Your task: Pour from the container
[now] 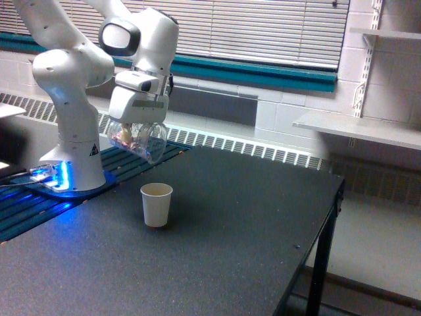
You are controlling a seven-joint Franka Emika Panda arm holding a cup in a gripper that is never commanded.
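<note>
While the arm (72, 72) stands at the table's far left corner, as the exterior view has it, the scene reads as follows.

Gripper (137, 125): points sideways, clenched on the jar, fingers on either side of its wall.
Jar (139, 139): clear plastic, held in the air above the table, tipped well over, mouth lower and turned toward the exterior view's right.
Contents: brownish-reddish pieces (123, 137) sit at the higher, closed end of the jar; none seen at the mouth.
Cup (156, 205): white paper, upright on the table, open top, lower than the jar and toward the near side; jar and cup are apart, not touching.
Cup inside: interior too dim to tell whether anything lies in it.
Table (230, 230): dark, speckled top; cup stands in its left half, well in from the right edge.
Arm base (71, 172): white, on a round plate, blue light glowing at its foot by the far left edge.
Background: radiator grille (263, 153) along the far edge, blinds (263, 26) above, shelves (368, 128) at the exterior view's right.
</note>
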